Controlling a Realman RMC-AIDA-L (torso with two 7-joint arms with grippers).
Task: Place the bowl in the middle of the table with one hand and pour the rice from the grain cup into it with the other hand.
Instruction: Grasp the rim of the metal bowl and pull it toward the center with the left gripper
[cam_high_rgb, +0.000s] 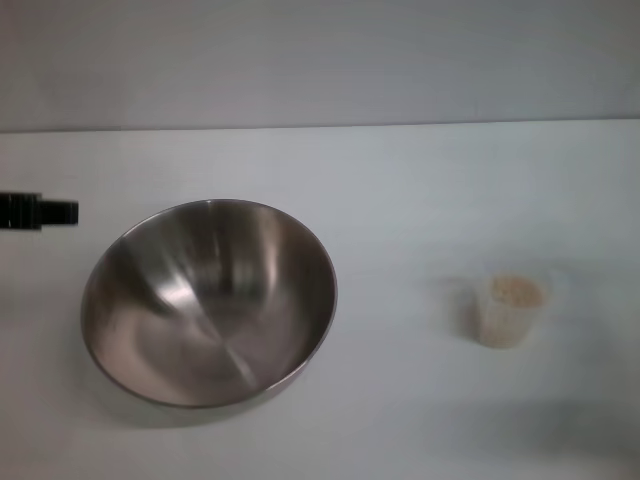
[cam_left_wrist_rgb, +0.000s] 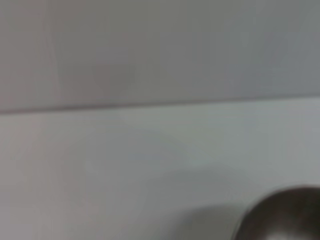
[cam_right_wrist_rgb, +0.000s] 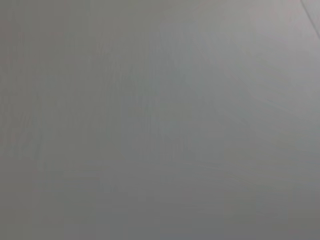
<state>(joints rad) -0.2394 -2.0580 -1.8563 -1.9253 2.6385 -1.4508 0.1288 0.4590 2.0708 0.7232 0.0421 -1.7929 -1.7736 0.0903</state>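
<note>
head view: a large round stainless-steel bowl (cam_high_rgb: 208, 302) sits left of centre on the plain white tabletop (cam_high_rgb: 400, 190), empty. well apart to its right stands a small clear plastic grain cup (cam_high_rgb: 508, 309) holding cream-coloured rice (cam_high_rgb: 515, 291). the black left gripper (cam_high_rgb: 38, 211) pokes in at the left edge, near the bowl's rim but apart from it; i cannot tell how its jaws stand.

left wrist view: the bowl's rim (cam_left_wrist_rgb: 282, 215) shows in one corner on the tabletop.

right wrist view: only bare wall (cam_right_wrist_rgb: 160, 120).

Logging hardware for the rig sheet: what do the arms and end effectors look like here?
Little shows. Only a black, blocky tip of the left end effector pokes in at the head view's left edge, beside the bowl. No cables or markings are discernible. The right end effector is out of view.
</note>
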